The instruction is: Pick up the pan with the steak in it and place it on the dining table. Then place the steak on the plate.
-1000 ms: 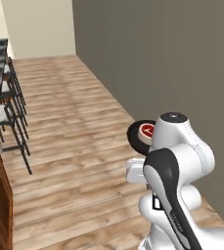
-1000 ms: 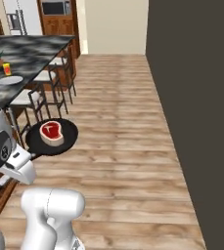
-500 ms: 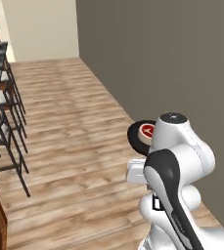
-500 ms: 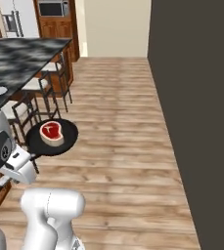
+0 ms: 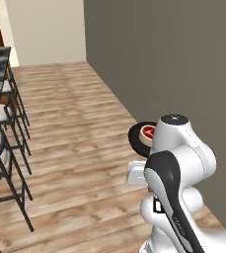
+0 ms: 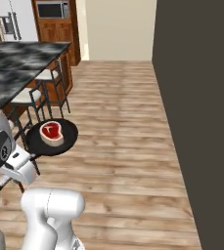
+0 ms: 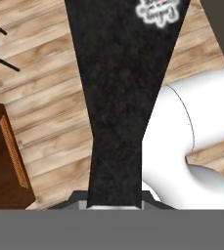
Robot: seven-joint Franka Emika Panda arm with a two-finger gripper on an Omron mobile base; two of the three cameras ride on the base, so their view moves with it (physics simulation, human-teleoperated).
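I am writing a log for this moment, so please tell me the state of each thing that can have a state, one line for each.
pan: lifted in the air over the wooden floor, level, not yet on the table.
steak: lying flat inside the pan.
gripper: fingers shut on the pan handle.
dining table: top bare where visible.
stools: upright, pushed against the table.

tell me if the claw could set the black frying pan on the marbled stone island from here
Probably not yet: the round black frying pan rides over the wood floor, beside the marbled island top rather than above it; bar stools stand between.
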